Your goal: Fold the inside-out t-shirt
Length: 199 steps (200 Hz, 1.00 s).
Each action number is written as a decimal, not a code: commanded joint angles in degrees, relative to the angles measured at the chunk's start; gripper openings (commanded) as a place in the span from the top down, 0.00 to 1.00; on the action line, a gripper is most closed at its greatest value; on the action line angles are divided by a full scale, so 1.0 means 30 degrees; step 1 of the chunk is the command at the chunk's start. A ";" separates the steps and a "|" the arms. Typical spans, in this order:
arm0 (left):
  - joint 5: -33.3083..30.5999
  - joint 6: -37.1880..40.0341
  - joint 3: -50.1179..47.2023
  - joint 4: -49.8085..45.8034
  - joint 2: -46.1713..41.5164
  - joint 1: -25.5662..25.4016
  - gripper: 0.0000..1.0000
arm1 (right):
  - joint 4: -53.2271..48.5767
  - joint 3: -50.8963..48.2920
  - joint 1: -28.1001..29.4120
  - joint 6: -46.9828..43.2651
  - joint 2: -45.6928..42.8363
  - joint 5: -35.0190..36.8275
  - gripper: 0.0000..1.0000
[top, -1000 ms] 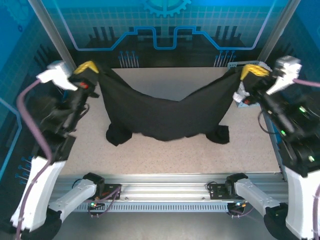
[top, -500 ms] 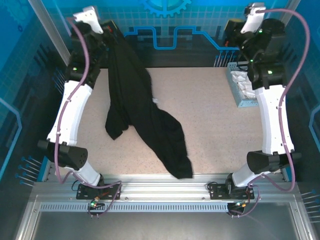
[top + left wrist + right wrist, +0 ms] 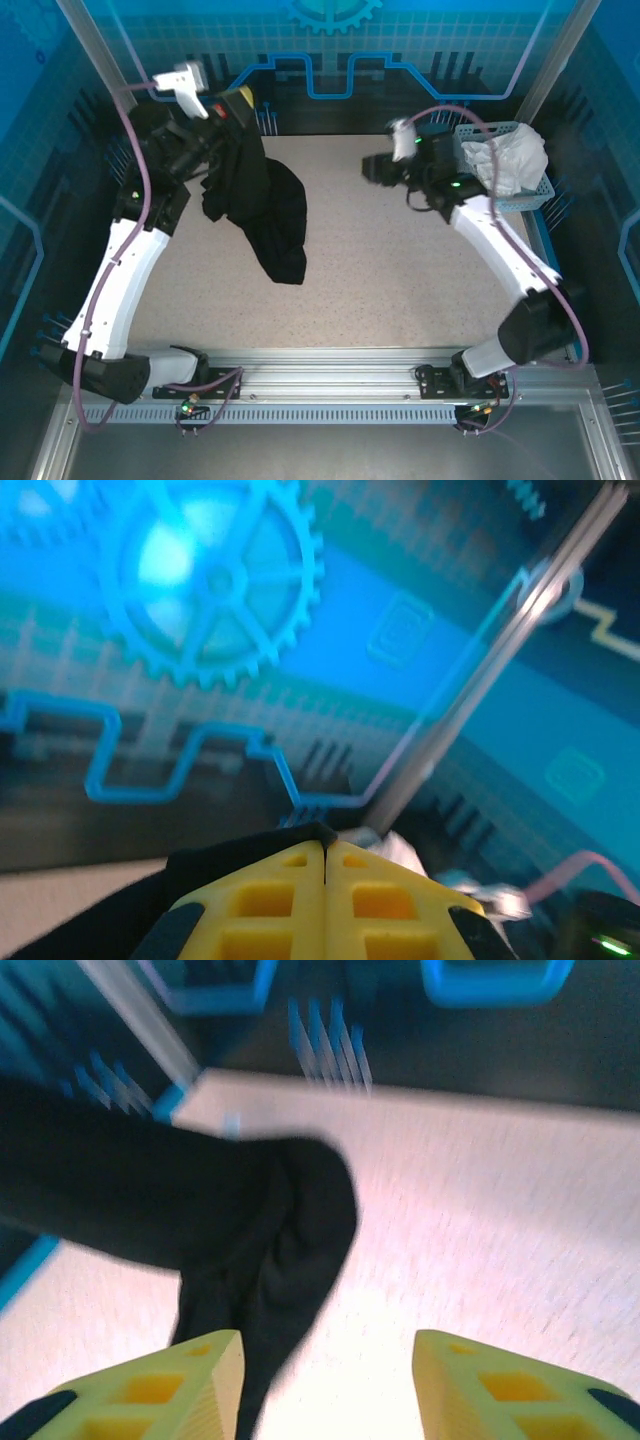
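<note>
Inside-out t-shirt hangs from the clamped left end effector; right end effector stands open, empty, apart.

Speckled table, basket far right

The t-shirt was plain black — the table speckled beige; at 2 o'clock, a white cloth in a pale-blue basket.

Blue light; wrist views blurred — glary.
</note>
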 commanded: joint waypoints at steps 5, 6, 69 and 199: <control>0.1136 -0.1445 -0.2997 0.0838 -0.3253 -0.0254 1.00 | -0.0029 -0.0281 0.1850 0.0993 0.2225 -0.0478 0.46; 0.1090 -0.1429 -0.3186 0.0837 -0.3378 -0.0254 1.00 | -0.0039 -0.0264 0.1916 0.1022 0.2385 -0.0493 0.46; -0.3691 0.0614 -0.9067 -0.5070 -0.9202 -0.0196 1.00 | 0.1858 0.1067 0.4170 0.1512 0.7011 -0.2960 0.29; -0.2726 -0.6364 -2.1316 -0.8937 -1.5919 -0.0253 1.00 | -0.1923 0.8940 0.6274 0.1777 1.3771 -0.0144 0.28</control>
